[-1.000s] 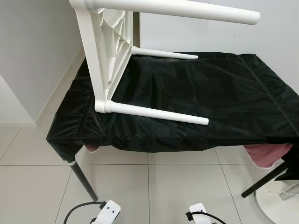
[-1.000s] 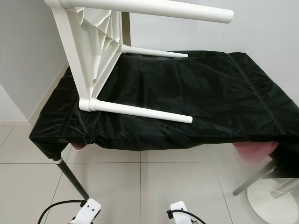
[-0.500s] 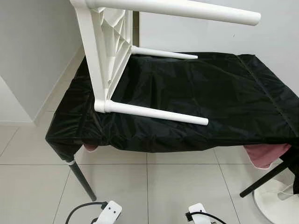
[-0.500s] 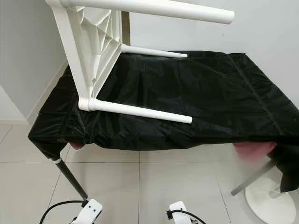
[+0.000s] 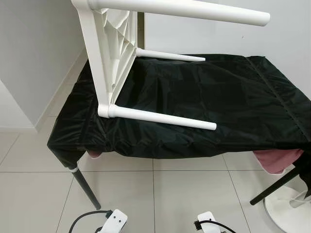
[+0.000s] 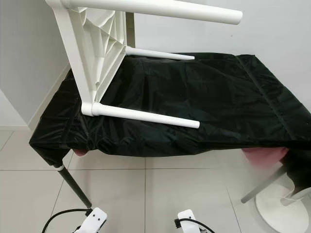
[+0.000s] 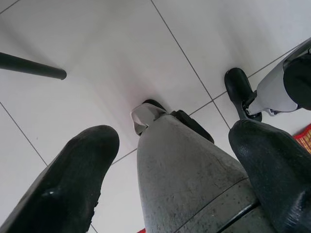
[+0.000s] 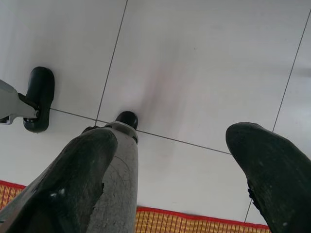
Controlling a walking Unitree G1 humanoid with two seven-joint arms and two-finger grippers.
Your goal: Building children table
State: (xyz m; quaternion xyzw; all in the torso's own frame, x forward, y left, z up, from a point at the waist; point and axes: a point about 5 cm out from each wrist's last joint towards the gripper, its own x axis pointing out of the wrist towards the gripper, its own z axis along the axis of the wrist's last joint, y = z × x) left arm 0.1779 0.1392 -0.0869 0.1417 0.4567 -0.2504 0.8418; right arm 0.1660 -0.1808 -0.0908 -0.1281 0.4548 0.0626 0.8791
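Jaws apart on both sides, and nothing between them. Left gripper hangs low, its two black fingers spread wide over the white tile floor, pointing down past the robot's own grey leg and dark foot. A thin black counter leg lies across the corner of that wrist view. Right gripper hangs the same way, fingers spread, looking down at tile with a strip of red-edged woven mat along the edge.

Up in the head view now, starting on the left: grey wall, then the children's table, white plastic, tipped on its side on the counter. Its top stands nearly upright at the counter's left end, ribbed underside facing right. Three legs show, all pointing right: near leg lying just over the black cloth, far leg toward the back wall, upper leg stretching high across the frame.

Moving right, the counter is draped in a glossy black cover, wrinkled, hanging over the front edge. Pink fabric peeks out under the right front corner. A white round base sits on the floor at far right, beside a slanted black leg.
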